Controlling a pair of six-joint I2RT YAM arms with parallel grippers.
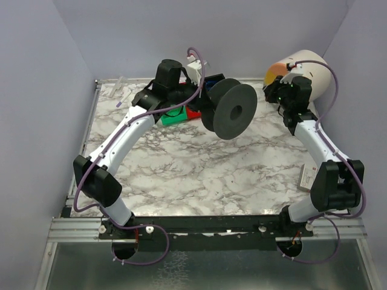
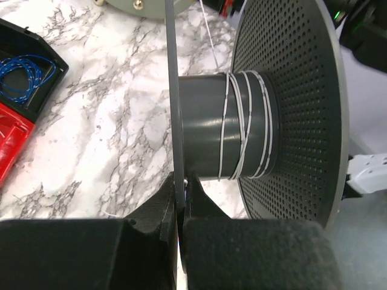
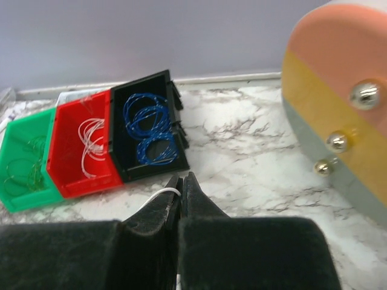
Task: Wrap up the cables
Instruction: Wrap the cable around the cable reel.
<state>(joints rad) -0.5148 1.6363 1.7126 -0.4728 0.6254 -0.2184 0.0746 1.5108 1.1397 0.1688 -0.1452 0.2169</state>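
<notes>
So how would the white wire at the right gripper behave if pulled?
Probably floppy: the white wire bends in a limp arc beside the right gripper. Likely light, and thin enough to slip from shut jaws. Uneven turns on the spool suggest it loosens without tension.

Both of my arms looked alike: white tubular links between chunky black joint housings, with a thin purple hose trailing along each. Matte black tapered fingers ended them, and small green lights glowed at the right wrist.
</notes>
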